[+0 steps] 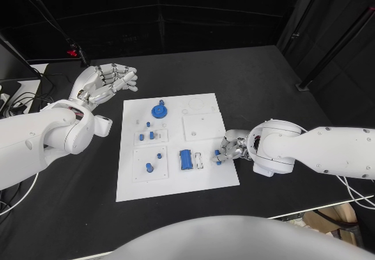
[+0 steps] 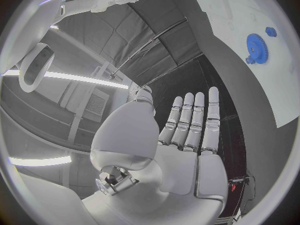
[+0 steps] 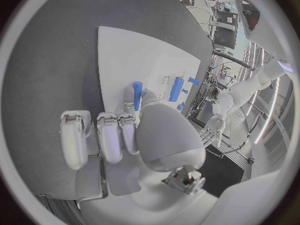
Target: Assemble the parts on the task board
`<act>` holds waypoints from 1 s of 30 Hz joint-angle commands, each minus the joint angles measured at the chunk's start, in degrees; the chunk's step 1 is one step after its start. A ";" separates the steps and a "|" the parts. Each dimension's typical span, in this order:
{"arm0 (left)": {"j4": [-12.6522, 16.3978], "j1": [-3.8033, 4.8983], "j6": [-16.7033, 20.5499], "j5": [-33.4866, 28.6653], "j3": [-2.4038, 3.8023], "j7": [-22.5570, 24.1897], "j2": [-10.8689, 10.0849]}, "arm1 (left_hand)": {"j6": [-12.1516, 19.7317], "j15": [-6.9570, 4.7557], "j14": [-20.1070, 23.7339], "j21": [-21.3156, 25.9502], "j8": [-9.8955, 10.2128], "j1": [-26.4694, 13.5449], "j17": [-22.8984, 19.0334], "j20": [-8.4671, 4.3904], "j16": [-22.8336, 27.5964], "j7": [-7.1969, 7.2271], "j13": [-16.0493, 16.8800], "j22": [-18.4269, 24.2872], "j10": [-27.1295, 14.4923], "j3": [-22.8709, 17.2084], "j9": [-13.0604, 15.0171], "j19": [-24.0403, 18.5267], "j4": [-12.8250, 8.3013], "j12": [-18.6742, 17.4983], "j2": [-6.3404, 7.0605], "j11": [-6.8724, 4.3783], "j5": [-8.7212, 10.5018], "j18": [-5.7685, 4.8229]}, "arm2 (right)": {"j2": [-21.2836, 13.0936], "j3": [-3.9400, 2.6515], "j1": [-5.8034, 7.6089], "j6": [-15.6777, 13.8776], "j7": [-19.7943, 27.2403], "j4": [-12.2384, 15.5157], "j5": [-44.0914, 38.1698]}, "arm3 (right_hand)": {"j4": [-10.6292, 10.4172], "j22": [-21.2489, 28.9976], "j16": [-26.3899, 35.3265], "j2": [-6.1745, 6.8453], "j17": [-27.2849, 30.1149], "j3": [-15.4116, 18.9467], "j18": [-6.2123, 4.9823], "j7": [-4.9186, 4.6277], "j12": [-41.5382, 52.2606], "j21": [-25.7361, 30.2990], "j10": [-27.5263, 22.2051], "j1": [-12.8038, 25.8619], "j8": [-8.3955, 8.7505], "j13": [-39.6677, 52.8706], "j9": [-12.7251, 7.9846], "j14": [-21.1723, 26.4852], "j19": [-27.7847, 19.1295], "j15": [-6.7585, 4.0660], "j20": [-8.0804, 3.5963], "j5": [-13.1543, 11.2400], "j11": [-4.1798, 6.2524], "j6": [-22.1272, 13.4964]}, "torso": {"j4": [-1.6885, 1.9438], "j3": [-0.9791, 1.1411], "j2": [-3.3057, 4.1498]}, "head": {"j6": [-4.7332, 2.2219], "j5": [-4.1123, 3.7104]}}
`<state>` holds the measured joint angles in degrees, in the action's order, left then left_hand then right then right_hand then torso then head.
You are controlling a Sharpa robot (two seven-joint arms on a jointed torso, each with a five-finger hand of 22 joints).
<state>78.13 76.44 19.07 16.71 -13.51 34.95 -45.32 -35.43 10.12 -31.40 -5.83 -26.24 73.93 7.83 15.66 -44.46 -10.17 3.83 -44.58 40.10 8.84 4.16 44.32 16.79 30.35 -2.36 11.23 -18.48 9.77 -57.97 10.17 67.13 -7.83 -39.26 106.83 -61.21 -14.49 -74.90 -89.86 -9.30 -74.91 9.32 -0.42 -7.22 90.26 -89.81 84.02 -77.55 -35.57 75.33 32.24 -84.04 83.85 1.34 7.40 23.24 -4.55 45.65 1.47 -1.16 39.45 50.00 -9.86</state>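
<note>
At the task board's right edge, toward its near end, the right hand rests with fingers curled down over a small blue part; whether it actually grips that part I cannot tell. Just left of it on the board lies a blue block. Farther back, near the far edge, sits a blue gear. Beyond the board's far left corner, the left hand hovers released, holding nothing.
</note>
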 commanded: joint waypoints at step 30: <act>0.02 0.01 -0.76 -0.14 0.04 0.10 -0.09 | 0.55 -0.11 0.42 -0.08 -0.48 -0.02 -0.12 0.22 -0.26 -3.61 -0.06 0.09 -0.34 0.42 -0.01 -0.11 -0.06 0.41 -0.54 0.00 -0.27 0.37 | -2.43 0.41 -0.41 -6.56 0.97 3.35 1.97 | 5.58 -15.10 -0.14 7.40 -15.09 -25.44 0.42 0.20 -0.26 -0.19 5.98 2.06 10.41 14.67 -22.77 -5.96 6.15 -1.22 -0.95 -12.93 1.26 -3.39 | -0.02 0.02 0.03 | 0.00 0.33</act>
<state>78.10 76.38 18.85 16.71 -13.51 34.80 -45.39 -35.22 10.12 -31.40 -5.83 -26.45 73.93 7.76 15.65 -44.46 -9.96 3.83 -44.58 40.10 8.84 4.16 44.32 16.79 30.56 -2.36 11.24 -18.48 9.77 -60.32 10.35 66.92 -13.32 -38.50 110.21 -59.75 -8.92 -74.91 -89.86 -2.54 -74.91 -15.72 -0.42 -8.59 89.86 -89.81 84.23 -75.65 -24.82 74.95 33.50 -83.91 83.95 -0.22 6.67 10.09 -3.28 44.11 1.43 -1.14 39.46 50.00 -9.56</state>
